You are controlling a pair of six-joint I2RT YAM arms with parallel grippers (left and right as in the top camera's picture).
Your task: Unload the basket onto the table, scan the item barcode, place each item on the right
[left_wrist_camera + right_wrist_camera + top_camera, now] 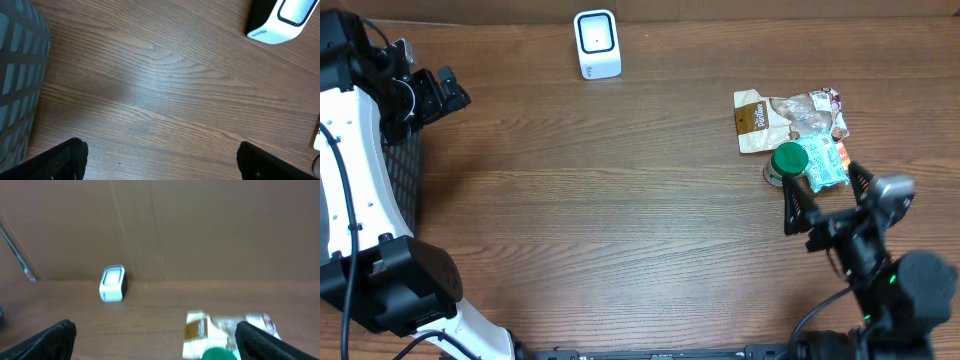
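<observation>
The items lie in a small pile at the right of the table: a brown-and-clear snack packet (785,115) (199,329), a container with a green lid (789,160) (218,354) and a green pouch (827,163). No barcode shows on them. A white barcode scanner (597,44) (112,283) (282,19) stands at the back centre. My right gripper (820,180) (157,342) is open just in front of the pile, its fingers high above the table and holding nothing. My left gripper (458,87) (160,162) is open over bare wood at the far left, empty.
A dark mesh basket (408,175) (17,85) stands at the left edge beside the left arm. A brown cardboard wall (160,225) runs behind the table. Bare wooden tabletop (620,200) stretches between the scanner and the pile.
</observation>
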